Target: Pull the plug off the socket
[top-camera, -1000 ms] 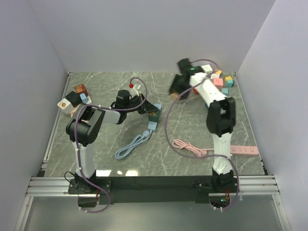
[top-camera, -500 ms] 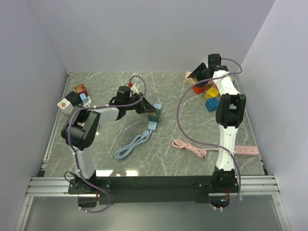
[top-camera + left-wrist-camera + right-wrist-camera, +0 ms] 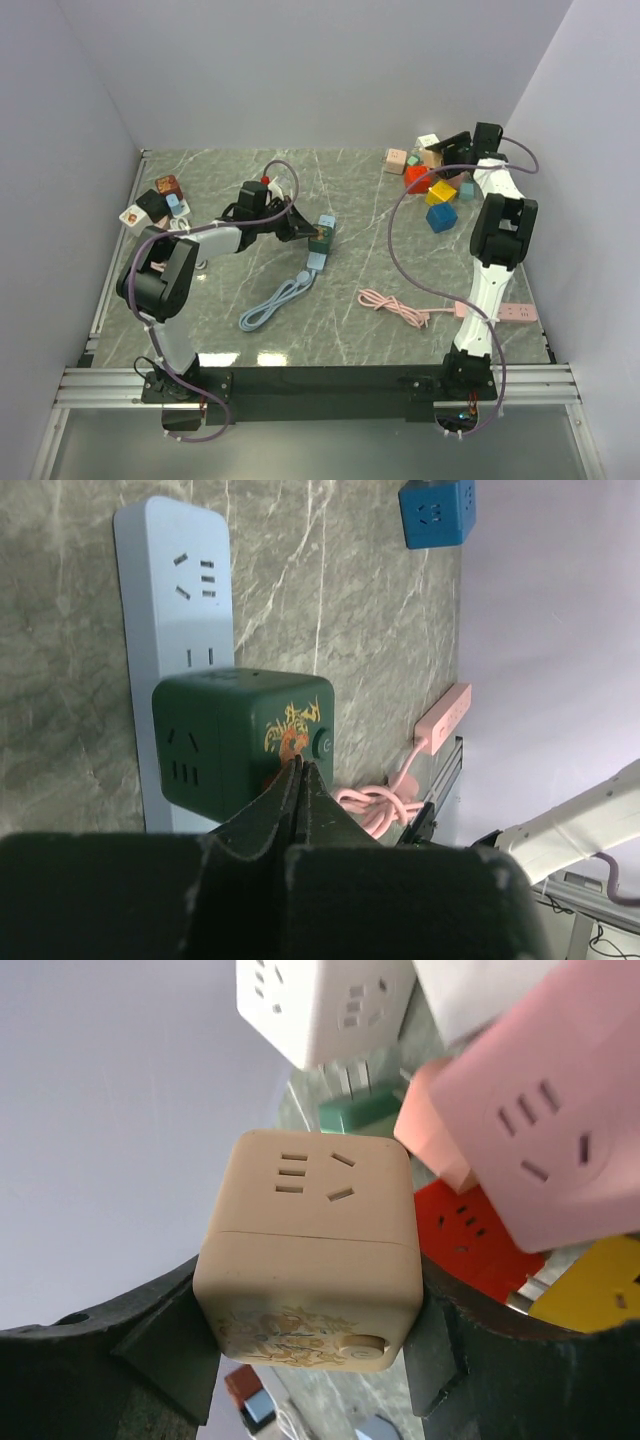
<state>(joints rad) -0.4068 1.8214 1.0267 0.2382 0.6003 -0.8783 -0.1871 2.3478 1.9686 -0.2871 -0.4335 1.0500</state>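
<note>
Checking the left gripper (image 3: 300, 780) first, note that its jaws are fully closed with nothing between them; the joined tips press against the top face of the green cube plug (image 3: 240, 745), beside its round button. The green cube plug sits seated on the pale blue power strip (image 3: 170, 570), near the middle of the table (image 3: 360, 200); it is not yet pulled off. Treat the closed tips as a brace or a probe, not a grasp; jaws in this state cannot lift the cube, so expect that the right gripper must come and grasp it before any pull.

Observe the right gripper (image 3: 305, 1350) at the far right corner; its jaws stand part-way apart and clamp the beige cube (image 3: 305, 1250) on two opposite sides, socket face outward. The beige cube hangs just beside a pile of loose cubes: a pink cube (image 3: 540, 1150), a white cube (image 3: 320, 1005), a red cube (image 3: 465, 1230); it was carried from the middle of the table to the pile, well apart from the strip.

Watch the strip when the pull comes; it lies loose on its blue cable (image 3: 270, 305), so it will probably rise with the plug unless something holds it down.
</note>
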